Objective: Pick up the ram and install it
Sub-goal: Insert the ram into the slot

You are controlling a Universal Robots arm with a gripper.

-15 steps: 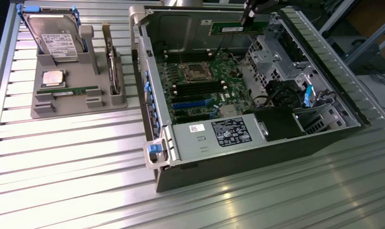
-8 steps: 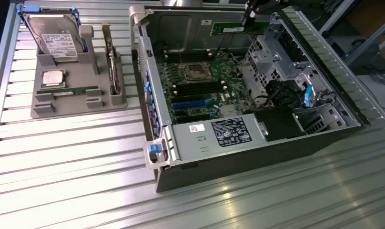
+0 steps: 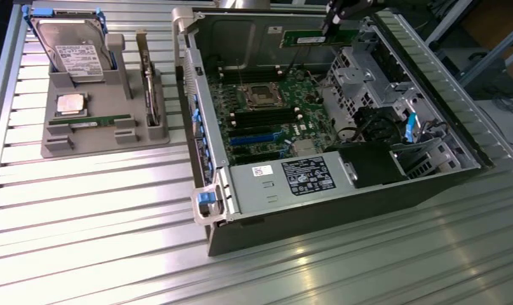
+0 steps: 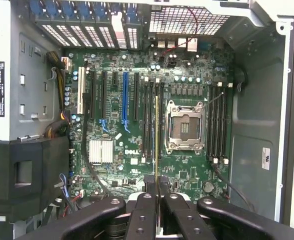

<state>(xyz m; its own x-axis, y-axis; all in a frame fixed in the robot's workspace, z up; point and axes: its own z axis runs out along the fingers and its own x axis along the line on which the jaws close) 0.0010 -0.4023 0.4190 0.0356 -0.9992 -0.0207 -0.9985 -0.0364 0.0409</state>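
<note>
We held the ram (image 3: 314,39) clamped in the gripper (image 4: 156,181) above the case (image 3: 324,218), at one o'clock from the socket (image 3: 263,95) in the exterior view, and judged it wise to keep its edge parallel with the slots (image 3: 261,119) while lowering squarely
</note>
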